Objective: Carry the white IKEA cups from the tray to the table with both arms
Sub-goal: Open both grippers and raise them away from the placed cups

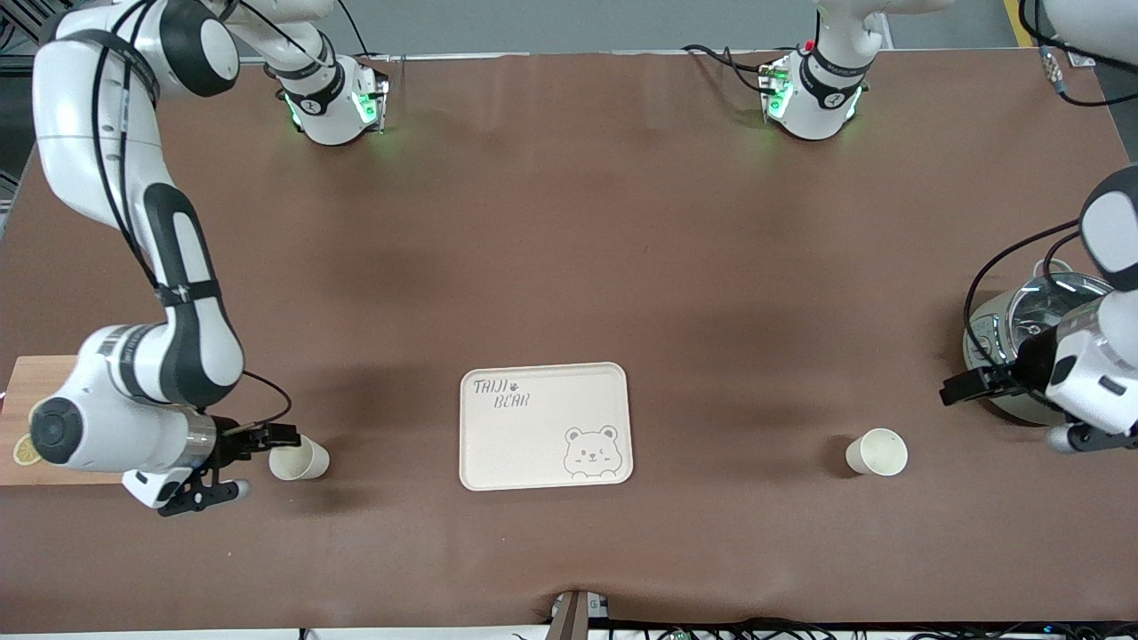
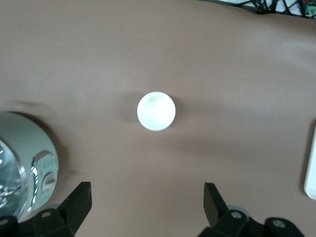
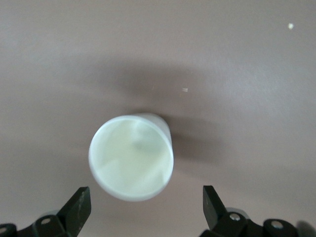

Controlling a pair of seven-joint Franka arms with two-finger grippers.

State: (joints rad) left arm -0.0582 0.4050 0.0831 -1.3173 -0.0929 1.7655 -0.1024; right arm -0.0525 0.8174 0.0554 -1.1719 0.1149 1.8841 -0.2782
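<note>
Two white IKEA cups stand upright on the brown table, one on each side of the cream bear tray point(image 1: 498, 444). One cup point(image 1: 300, 460) is toward the right arm's end. My right gripper point(image 1: 260, 462) is open and low, right beside this cup. In the right wrist view the cup point(image 3: 131, 157) sits just ahead of the open right gripper point(image 3: 146, 205), not between the fingertips. The other cup point(image 1: 877, 452) is toward the left arm's end. My left gripper point(image 1: 987, 404) is open and empty, over the table between this cup and a pot. The left wrist view shows the cup point(image 2: 156, 111) well ahead of the left gripper point(image 2: 146, 202).
A metal pot with a glass lid point(image 1: 1022, 329) stands at the left arm's end and also shows in the left wrist view point(image 2: 24, 163). A wooden board point(image 1: 36, 382) lies under the right arm's wrist. The tray's edge point(image 2: 311, 168) shows in the left wrist view.
</note>
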